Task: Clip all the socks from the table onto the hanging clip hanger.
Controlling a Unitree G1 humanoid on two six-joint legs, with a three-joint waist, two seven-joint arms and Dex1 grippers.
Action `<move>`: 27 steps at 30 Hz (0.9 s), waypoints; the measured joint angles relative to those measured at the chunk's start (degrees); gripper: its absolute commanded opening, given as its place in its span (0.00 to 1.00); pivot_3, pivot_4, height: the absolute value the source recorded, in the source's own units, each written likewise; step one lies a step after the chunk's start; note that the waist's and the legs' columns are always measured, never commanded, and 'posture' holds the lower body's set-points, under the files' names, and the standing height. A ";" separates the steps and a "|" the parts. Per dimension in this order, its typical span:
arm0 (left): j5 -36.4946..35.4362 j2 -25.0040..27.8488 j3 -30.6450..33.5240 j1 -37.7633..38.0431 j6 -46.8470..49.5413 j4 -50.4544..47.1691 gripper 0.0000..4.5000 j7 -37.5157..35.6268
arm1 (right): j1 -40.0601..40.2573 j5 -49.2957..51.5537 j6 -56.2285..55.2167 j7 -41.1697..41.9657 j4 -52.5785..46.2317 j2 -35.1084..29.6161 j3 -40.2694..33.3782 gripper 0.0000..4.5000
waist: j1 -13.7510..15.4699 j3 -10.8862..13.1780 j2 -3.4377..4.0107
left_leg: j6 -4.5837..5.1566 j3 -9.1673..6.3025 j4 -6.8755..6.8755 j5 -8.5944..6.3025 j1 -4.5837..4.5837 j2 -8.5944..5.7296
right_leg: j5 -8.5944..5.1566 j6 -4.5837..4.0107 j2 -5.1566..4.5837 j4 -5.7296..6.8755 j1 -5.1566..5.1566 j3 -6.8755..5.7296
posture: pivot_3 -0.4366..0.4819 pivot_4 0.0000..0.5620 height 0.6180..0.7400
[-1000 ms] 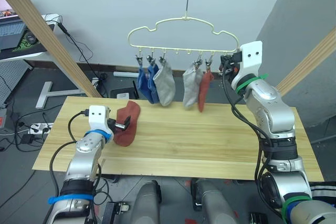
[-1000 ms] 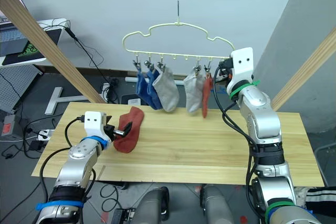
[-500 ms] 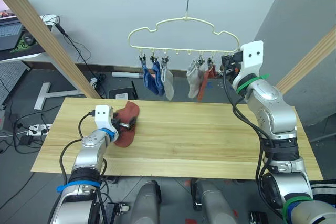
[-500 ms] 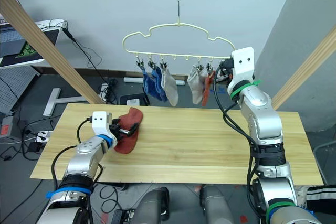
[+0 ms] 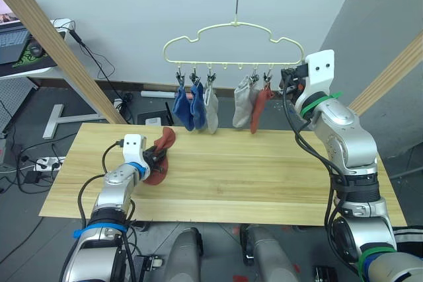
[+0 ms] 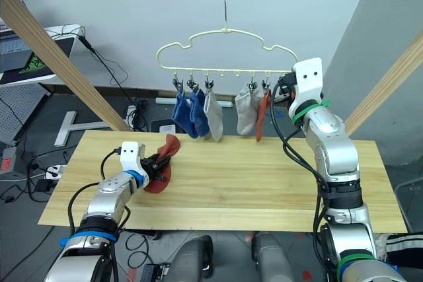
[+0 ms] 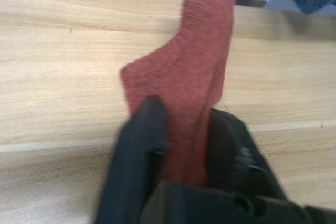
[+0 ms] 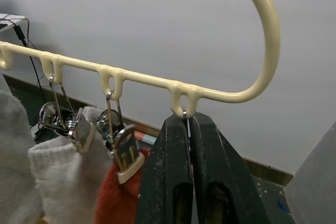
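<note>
Table point(image 5: 264, 176) — left gripper point(image 7: 181, 145) pinches sock point(image 7: 194, 93) (rust-red).

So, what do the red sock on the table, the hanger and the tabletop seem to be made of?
The rust-red sock looks like soft knitted fabric: fine ribs show and it folds limply. The clip hanger seems to be wire with a smooth pale-yellow coating, perhaps plastic; its clips shine like metal. The table looks like light wood with visible grain.

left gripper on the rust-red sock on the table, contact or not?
Touching. Left wrist view shows the left gripper with both black fingers pressed against the rust-red sock, fabric pinched between them above the table.
</note>
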 measured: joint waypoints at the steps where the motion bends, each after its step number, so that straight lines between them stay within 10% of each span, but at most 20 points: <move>1: -0.23 -0.16 0.04 0.01 0.25 -0.19 0.06 -0.33 | -0.05 0.01 0.00 0.01 0.01 0.00 0.00 0.00 | 0.00 0.00 0.00 | 0.00 0.00 0.00 0.00 0.00 0.00 | 0.00 0.00 0.00 -0.01 0.00 0.00 | 0.41 0.56 1.00; 14: -15.75 -9.55 -7.95 9.27 28.95 -44.47 0.01 -5.43 | -9.39 21.36 30.61 4.71 1.44 -0.91 -13.36 0.00 | -0.46 0.11 0.01 | 0.00 -0.12 -0.05 0.00 -0.06 0.02 | -0.02 0.01 0.07 -0.03 -0.02 0.03 | 0.41 0.55 1.00; 27: -24.70 -17.68 -11.20 1.64 41.90 -51.19 0.01 -2.62 | -15.30 30.36 46.93 -0.85 3.32 0.69 -24.23 0.00 | -1.60 0.14 0.02 | 0.02 -0.12 -0.10 -0.01 -0.14 -0.08 | 0.00 0.03 0.25 -0.39 0.00 0.08 | 0.37 0.52 1.00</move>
